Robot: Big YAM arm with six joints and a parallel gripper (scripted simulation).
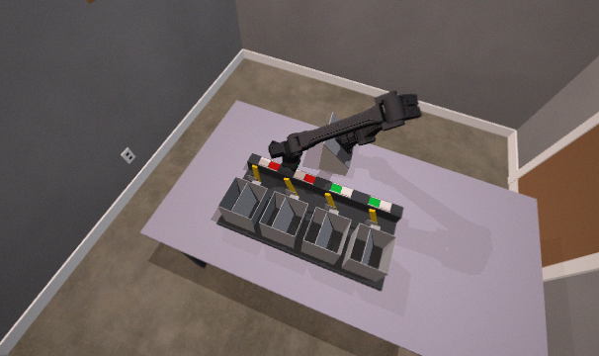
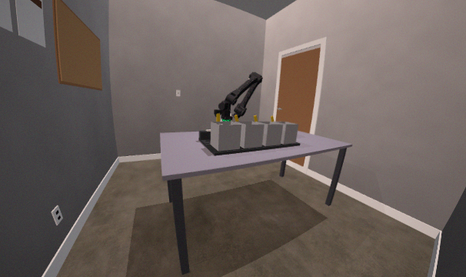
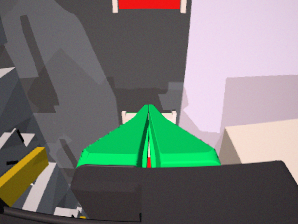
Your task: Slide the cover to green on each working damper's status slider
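Four grey box dampers (image 1: 306, 229) stand in a row on a dark base, each with a yellow lever (image 1: 290, 186) behind it. The slider strip (image 1: 324, 184) runs along the far side. From the left, the first slider (image 1: 275, 165) and the second slider (image 1: 309, 178) show red. The third slider (image 1: 335, 188) and the fourth slider (image 1: 374, 202) show green. My gripper (image 1: 281, 159) is low over the strip between the first and second sliders. In the wrist view its green fingers (image 3: 148, 139) are shut and empty.
A grey wedge-shaped block (image 1: 329, 153) stands on the table behind the strip, under my arm. The dampers also show in the side view (image 2: 252, 135), with my gripper (image 2: 226, 118) just behind the left one.
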